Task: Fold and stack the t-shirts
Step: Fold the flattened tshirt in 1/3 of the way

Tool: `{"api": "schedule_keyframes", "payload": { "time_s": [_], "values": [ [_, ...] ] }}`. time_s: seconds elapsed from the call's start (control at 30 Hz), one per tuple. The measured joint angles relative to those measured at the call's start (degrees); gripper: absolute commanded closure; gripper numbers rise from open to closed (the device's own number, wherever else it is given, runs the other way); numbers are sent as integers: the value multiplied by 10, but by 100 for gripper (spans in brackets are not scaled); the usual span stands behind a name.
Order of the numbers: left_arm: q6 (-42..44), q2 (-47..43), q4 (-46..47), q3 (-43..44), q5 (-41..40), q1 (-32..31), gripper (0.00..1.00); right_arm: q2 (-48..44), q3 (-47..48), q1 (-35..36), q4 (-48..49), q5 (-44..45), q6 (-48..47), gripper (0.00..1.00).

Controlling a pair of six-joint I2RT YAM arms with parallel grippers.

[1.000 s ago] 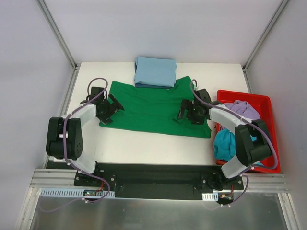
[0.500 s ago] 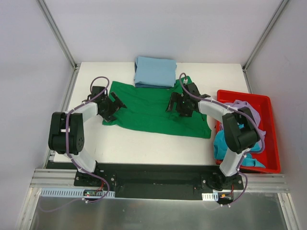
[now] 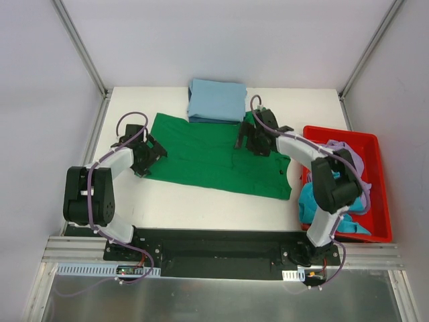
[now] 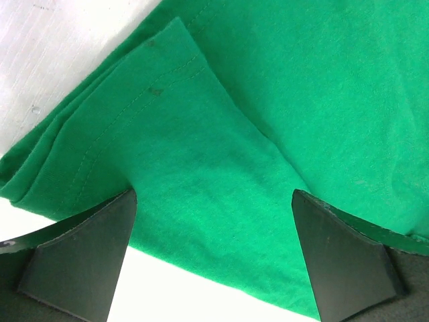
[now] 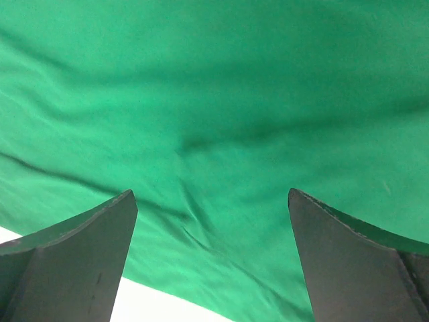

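Observation:
A dark green t-shirt (image 3: 208,155) lies spread flat across the middle of the white table. A folded light blue t-shirt (image 3: 216,100) sits at the back, touching the green shirt's far edge. My left gripper (image 3: 149,153) is open at the green shirt's left edge; the left wrist view shows its folded hem (image 4: 167,134) between the jaws. My right gripper (image 3: 249,139) is open over the shirt's upper right part, with wrinkled green cloth (image 5: 214,147) between its jaws. Lilac (image 3: 340,154) and teal (image 3: 312,201) shirts lie bunched in the tub.
A red plastic tub (image 3: 375,201) stands at the table's right edge, beside the right arm. Metal frame posts rise at the back corners. The black arm-base rail runs along the near edge.
The right gripper moved back and left across the green shirt toward the blue shirt. The left gripper stayed at the shirt's left edge. The green shirt lies flatter and wider.

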Motion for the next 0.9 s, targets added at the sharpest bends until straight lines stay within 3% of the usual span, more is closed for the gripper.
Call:
{"api": "schedule_keyframes", "payload": {
  "time_s": [0.2,0.4,0.57,0.9],
  "values": [
    [-2,4,-5,0,9,0,1,-138,-175,0,-38,26,0,4],
    [-15,-23,10,-35,10,0,1,-177,-258,0,-30,18,1,4],
    [-30,-104,7,-108,10,0,1,-246,-334,1,-13,5,3,4],
    [-43,-329,-90,-241,8,0,1,-355,-419,11,-30,-24,3,4]
  ]
}}
